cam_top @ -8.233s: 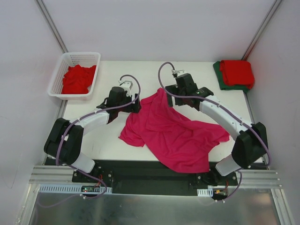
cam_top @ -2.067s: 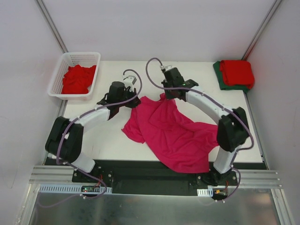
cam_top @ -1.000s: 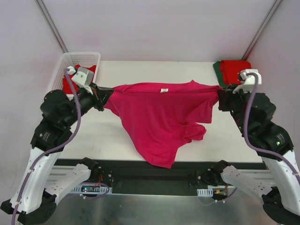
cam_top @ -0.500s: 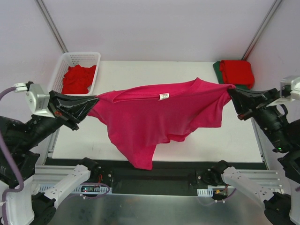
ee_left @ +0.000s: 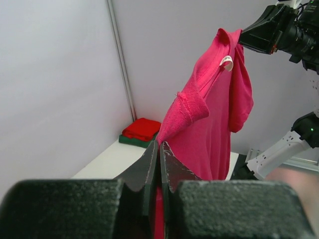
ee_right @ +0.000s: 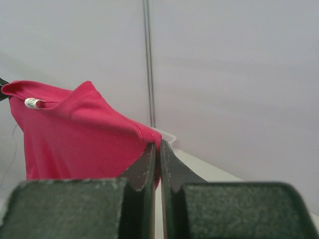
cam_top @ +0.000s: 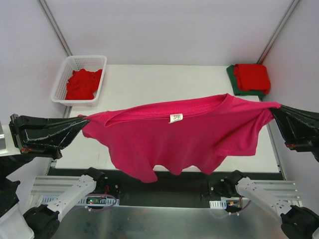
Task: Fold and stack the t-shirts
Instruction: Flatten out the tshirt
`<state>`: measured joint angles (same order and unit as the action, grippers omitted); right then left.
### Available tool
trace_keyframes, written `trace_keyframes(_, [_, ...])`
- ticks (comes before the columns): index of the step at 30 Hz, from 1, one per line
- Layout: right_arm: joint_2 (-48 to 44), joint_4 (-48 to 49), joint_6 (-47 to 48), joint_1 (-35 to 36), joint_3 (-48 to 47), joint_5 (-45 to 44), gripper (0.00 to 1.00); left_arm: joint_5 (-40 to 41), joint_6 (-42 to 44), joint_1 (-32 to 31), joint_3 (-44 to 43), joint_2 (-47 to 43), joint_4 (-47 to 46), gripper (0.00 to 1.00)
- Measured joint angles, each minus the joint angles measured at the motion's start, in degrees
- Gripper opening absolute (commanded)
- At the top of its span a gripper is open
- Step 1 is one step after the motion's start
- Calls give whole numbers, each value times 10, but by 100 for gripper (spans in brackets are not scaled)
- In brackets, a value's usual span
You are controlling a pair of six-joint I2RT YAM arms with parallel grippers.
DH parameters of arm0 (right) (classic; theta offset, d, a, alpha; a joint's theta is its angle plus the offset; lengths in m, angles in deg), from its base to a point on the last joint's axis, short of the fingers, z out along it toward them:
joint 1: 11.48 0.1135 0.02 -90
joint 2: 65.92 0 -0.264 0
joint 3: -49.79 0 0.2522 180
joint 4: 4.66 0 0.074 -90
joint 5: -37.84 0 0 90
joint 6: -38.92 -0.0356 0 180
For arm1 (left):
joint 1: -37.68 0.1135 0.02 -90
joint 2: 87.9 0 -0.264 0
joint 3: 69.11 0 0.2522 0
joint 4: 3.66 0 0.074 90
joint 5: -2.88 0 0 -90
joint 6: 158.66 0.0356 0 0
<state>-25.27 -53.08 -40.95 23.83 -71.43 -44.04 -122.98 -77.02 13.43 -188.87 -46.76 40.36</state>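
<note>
The left fingers are clamped tight on one shoulder of the magenta-pink t-shirt, at 9 o'clock in the overhead view. The right fingers are pinched closed on the opposite shoulder at 3 o'clock.

The garment hangs in the air between them, clear of the worktop and over its near half. Its neckline is uppermost and pulled nearly straight. The body droops in uneven folds toward 6 o'clock, and the hem is ragged in outline. The cloth is plain, with ribbing at the collar.

Red t-shirts lie crumpled in a white lattice basket at 10 o'clock. A folded red t-shirt rests on a folded dark green t-shirt at 2 o'clock.

The worktop is white and matt. Pale grey walls enclose it, with metal posts running up the far corners.

A small white neck label sits inside the collar. Its print is too small to read.
</note>
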Motion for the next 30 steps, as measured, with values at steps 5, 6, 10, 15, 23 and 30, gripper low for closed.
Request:
trace_keyframes(5, [-14,-2,-6,-1,0,19,1,-5,-5,7,-11,-4,5,0])
trace_keyframes(6, [-16,-2,-7,-1,0,21,2,-7,-7,7,-15,-4,6,0])
trace_keyframes(10, [-33,-3,-18,-3,11,31,2,-17,-19,13,-26,-9,7,0])
trace_keyframes(15, [-67,-1,-24,-4,65,23,1,-16,-28,26,9,-47,4,0])
trace_keyframes(23, [-49,33,1,-6,235,-119,1,34,-11,26,194,-51,-49,0])
trace_keyframes(30, [97,105,27,-10,349,-214,1,96,18,26,337,64,-142,0])
